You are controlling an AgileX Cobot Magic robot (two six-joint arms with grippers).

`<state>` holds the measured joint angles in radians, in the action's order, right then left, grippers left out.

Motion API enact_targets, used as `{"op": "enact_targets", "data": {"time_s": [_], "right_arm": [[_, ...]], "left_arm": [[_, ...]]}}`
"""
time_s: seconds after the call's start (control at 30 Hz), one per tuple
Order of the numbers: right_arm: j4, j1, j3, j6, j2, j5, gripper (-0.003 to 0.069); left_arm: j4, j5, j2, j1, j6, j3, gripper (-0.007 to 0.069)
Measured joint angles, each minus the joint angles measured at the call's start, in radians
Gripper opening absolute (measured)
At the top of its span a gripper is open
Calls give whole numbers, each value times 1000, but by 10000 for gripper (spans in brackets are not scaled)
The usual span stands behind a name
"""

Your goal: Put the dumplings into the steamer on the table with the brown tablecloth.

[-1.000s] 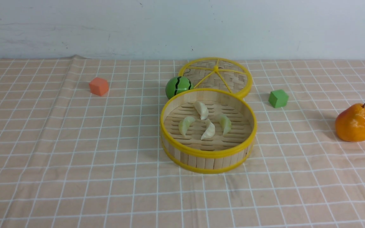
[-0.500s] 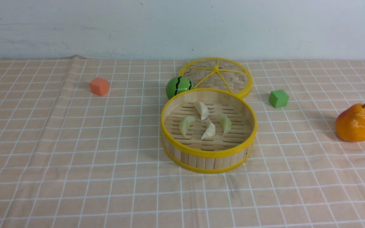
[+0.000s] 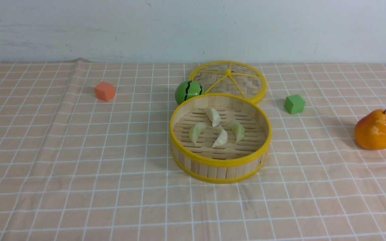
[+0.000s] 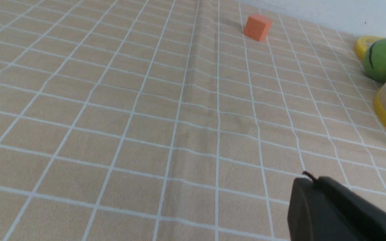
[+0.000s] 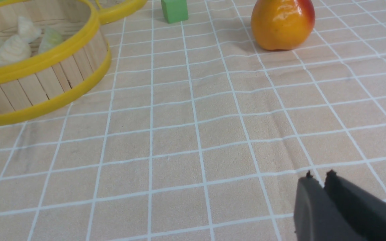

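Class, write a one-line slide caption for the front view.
Four dumplings lie in the open steamer on the brown tablecloth, its lid behind.

From the front, both arms lie outside the picture, the steamer (image 3: 220, 167) covers the near edge of the woven lid (image 3: 243, 83) and the lower part of the watermelon ball (image 3: 188, 90). The left wrist view cuts off the steamer at its edge, showing only a piece of wall and rim, and shows only the tip of the left gripper (image 4: 308, 179). In the right wrist view the pear (image 5: 281, 25) loses its top and the right gripper (image 5: 318, 177) runs out of frame.
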<state>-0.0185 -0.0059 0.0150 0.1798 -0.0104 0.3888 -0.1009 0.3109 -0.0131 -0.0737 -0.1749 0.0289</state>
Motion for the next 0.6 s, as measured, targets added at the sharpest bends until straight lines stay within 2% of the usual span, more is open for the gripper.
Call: {"op": "enact_targets", "data": {"time_s": [0.13,0.23,0.3,0.6], "right_arm": [[0,0,0,0,0,0,64],[1,0,0,0,0,0,70],[1,0,0,0,0,1,74],[1,0,0,0,0,1,84]], "left_arm": [[30,16,0,32,-25,0,-14],[101,20,0,106,-96,0,-14],[124,36,0,120,-125,0,-14],[142,77,0,121,-92,0,-14]]}}
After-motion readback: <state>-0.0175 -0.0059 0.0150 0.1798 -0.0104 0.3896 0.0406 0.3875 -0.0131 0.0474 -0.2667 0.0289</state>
